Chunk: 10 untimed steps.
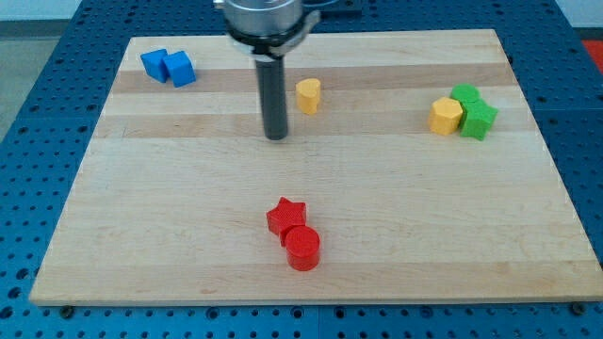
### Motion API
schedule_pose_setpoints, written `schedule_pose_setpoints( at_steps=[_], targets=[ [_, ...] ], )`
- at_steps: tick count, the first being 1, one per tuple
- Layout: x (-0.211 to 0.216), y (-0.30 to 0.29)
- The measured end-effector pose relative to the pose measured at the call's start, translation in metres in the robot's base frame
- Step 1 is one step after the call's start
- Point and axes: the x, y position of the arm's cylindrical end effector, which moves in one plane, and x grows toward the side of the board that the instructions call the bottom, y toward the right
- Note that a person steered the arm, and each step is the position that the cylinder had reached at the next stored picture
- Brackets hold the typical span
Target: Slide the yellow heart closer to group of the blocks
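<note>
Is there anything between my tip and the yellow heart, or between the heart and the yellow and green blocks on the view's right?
Nothing visible. My tip sits just to the view's left of the yellow heart, slightly below it, with bare board between. From the heart to the yellow hexagon and green blocks the board is also bare.

We see a pale wooden board (pixel 311 202) with lengthwise grain bands, evenly lit, no harsh shadows. Around the board on every side sits a blue perforated base plate (pixel 47 113) with regular holes. Above the board's far edge, the blue base plate continues.
</note>
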Motion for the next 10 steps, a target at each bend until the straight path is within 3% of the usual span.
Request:
schedule_pose_setpoints(
  at_steps=[1,2,7,9,10],
  targets=[
    [-0.002,-0.024],
    [-0.05,-0.024],
    [-0.046,0.092],
    [-0.052,0.031],
    [-0.086,0.068]
  ],
)
